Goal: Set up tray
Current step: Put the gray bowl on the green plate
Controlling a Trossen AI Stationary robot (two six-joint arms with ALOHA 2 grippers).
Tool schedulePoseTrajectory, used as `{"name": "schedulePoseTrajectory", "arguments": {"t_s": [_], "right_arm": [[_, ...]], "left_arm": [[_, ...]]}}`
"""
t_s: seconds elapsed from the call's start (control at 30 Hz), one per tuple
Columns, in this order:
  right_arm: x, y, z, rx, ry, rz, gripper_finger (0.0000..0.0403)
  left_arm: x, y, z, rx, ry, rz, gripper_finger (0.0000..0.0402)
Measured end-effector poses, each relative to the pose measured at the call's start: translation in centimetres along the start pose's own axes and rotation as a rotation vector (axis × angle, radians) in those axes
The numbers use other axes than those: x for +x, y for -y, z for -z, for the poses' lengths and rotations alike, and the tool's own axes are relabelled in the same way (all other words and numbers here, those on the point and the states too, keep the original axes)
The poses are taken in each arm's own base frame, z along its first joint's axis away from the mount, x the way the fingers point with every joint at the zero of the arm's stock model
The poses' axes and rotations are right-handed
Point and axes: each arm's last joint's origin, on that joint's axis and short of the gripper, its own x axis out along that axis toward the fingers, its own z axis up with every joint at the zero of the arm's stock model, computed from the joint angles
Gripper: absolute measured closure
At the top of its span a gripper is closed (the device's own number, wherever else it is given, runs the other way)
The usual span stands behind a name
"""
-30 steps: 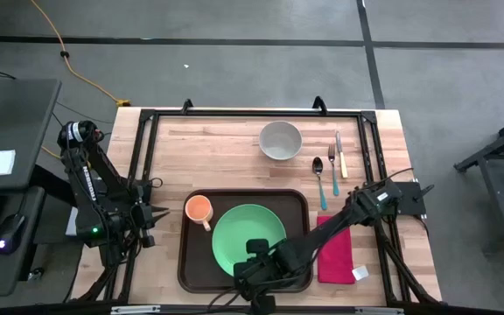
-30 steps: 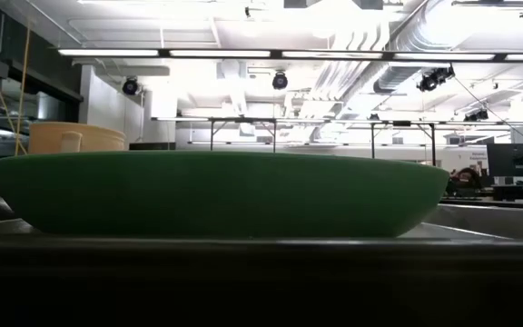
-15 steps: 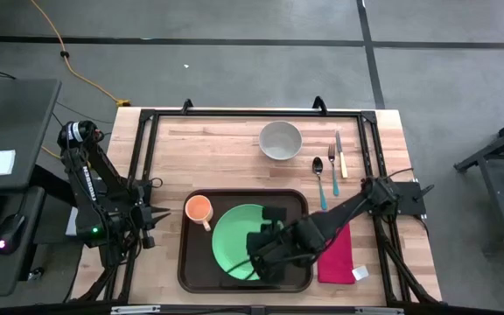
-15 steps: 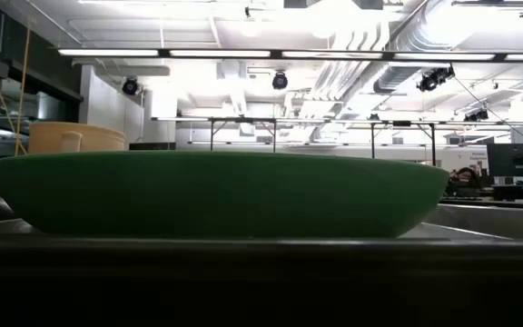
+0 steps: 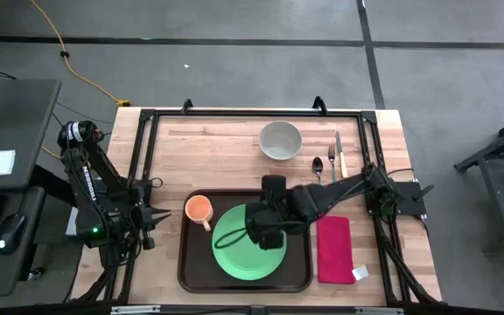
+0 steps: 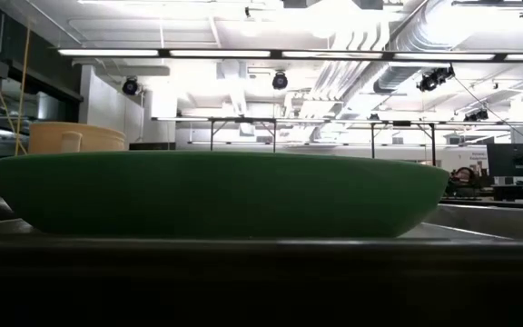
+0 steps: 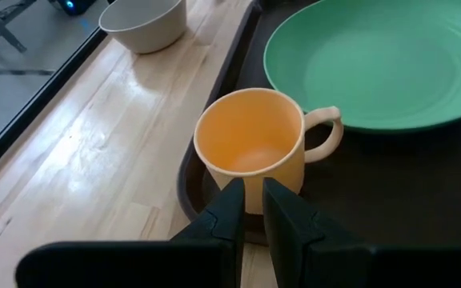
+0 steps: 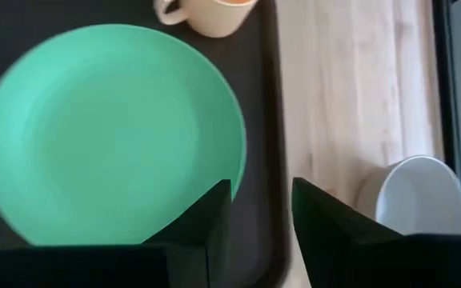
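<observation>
The dark brown tray lies at the near middle of the table. In it, the green plate lies flat and an orange cup stands upright at its far left corner. My right gripper hovers open over the plate's far part, with nothing between its fingers. In the right wrist view the plate's rim and the tray's floor lie below it. My left gripper waits left of the tray, its fingers a narrow gap apart and pointing at the cup.
A white bowl stands at the far middle. A spoon, fork and knife lie to its right. A red napkin lies right of the tray. Bare wood stretches between the tray and the bowl.
My right gripper has risen and gone from the tray's near edge toward the far edge, across the plate, tipping less steeply downward. The plate and cup stay where they were in the tray.
</observation>
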Motion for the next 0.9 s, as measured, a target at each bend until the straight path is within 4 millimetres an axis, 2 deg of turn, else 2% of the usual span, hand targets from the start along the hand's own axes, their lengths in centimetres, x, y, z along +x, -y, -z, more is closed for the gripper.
{"name": "schedulePoseTrajectory", "arguments": {"t_s": [0.3, 0.6, 0.9], "right_arm": [[1.6, 3.9, -0.7, -0.011, -0.049, 0.047, 0.0292], [3.6, 9.6, -0.6, 0.021, -0.16, 0.098, 0.0292], [5.2, 14.8, -0.4, 0.02, -0.212, 0.075, 0.0292]], "left_arm": [[0.0, 0.0, 0.0, -0.001, -0.012, 0.001, 0.0323], [0.0, 0.2, 0.1, -0.019, -0.037, 0.012, 0.0323], [0.0, 0.2, 0.1, -0.023, -0.038, 0.014, 0.0323]]}}
